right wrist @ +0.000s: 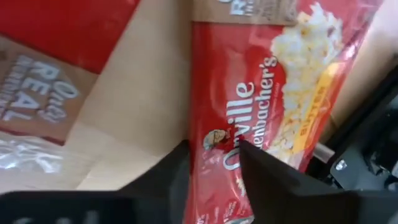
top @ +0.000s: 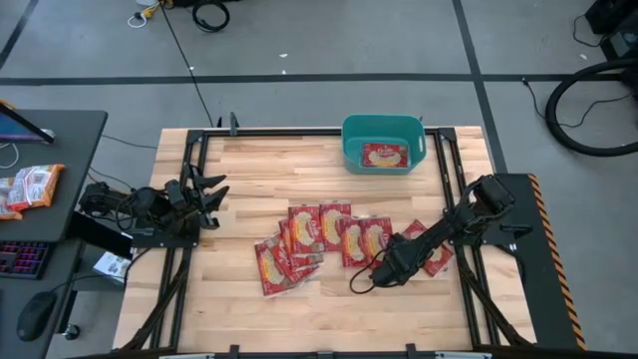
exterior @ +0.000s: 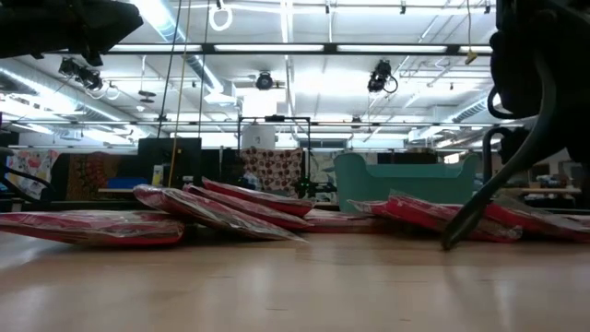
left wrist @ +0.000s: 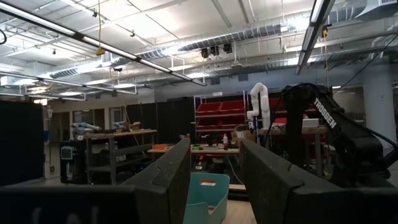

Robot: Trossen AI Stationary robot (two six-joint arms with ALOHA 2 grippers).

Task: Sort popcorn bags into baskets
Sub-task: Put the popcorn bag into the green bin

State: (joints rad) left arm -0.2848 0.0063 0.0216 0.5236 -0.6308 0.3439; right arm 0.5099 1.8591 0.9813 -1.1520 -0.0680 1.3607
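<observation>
Left gripper point(top: 212, 202) waits at the table's point(top: 329, 309) left edge, raised off the surface, fingers parted and holding nothing; bare wood lies between it and the packets. A spread of popcorn bags point(top: 324, 237) lies mid-table, overlapping one another in a loose row running rightward; the leftmost packet point(top: 271, 268) sits nearest the front edge, with open tabletop ahead of it. Behind the spread, a clear strip of wood separates it from the teal basket point(top: 414, 152), which stands against the far edge and already holds one red packet point(top: 385, 155). Right gripper point(top: 384, 269) is down at the right end of the row, fingers slightly apart over a red bag point(right wrist: 273, 106); whether they grip it cannot be told. Beyond it, the right frame rail point(top: 467, 249) is near.
</observation>
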